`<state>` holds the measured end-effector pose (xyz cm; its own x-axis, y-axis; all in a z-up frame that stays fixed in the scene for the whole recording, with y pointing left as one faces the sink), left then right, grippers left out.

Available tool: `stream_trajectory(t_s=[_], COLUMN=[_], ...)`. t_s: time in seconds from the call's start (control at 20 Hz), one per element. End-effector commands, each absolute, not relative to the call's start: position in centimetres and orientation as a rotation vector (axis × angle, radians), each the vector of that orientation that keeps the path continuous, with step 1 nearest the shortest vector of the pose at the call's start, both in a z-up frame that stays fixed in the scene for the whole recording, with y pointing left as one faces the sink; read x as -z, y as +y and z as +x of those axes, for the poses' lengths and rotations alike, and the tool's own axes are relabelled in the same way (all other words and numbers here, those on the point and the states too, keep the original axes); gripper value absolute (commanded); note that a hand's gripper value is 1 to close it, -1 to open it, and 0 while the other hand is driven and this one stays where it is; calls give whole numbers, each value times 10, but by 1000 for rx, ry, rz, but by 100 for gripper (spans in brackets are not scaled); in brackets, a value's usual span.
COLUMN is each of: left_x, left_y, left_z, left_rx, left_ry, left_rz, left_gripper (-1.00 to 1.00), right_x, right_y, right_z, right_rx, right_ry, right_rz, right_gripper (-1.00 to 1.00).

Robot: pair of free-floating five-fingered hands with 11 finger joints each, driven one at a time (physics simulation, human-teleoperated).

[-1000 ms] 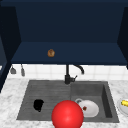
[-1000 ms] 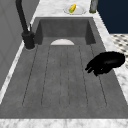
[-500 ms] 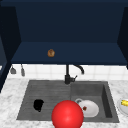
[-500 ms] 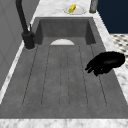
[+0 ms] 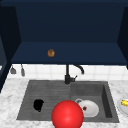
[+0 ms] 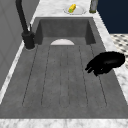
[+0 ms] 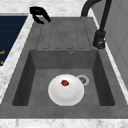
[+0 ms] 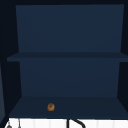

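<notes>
My left hand (image 5: 38,105) hovers over the front part of the grey draining board (image 5: 47,92), left of the basin. In the left side view the left hand (image 6: 107,62) sits at the board's right edge by the counter, fingers loosely bent and holding nothing. The right side view has the same hand (image 7: 37,10) at the far end of the board. A white plate (image 7: 66,90) lies in the basin with a small red piece (image 7: 65,82) on it. A big red ball (image 5: 67,115) sits low in the middle of the front view.
A black faucet (image 5: 67,75) stands behind the sink. A small plate (image 6: 80,10) with a yellow item (image 6: 72,8) rests on the counter right of the basin. A brown item (image 8: 51,107) lies on the lowest blue shelf. Utensils (image 5: 22,71) hang on the wall.
</notes>
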<state>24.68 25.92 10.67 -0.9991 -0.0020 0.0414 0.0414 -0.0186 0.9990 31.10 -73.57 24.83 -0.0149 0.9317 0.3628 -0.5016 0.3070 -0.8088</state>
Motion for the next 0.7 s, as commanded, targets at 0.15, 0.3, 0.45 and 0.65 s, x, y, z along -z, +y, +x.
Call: stream_trajectory(t_s=[0.15, 0.3, 0.45, 0.65], left_x=[-107, -107, -107, -107], left_y=[259, 259, 259, 259], left_z=[247, 247, 247, 247], left_rx=[2220, 2220, 2220, 2220], left_ry=[-2179, -2179, -2179, -2179], left_rz=[-44, -44, -44, -44], left_gripper=[0, 0, 0, 0], right_x=[-274, -286, -303, -322], right_y=[-747, -750, -756, -755], right_z=[265, 242, 221, 196], right_rx=[-1255, -1261, -1266, -1281], right_ry=[-1012, -997, -1014, -1002], right_rz=[-483, -473, -481, -463], right_gripper=[-100, -100, -100, -100])
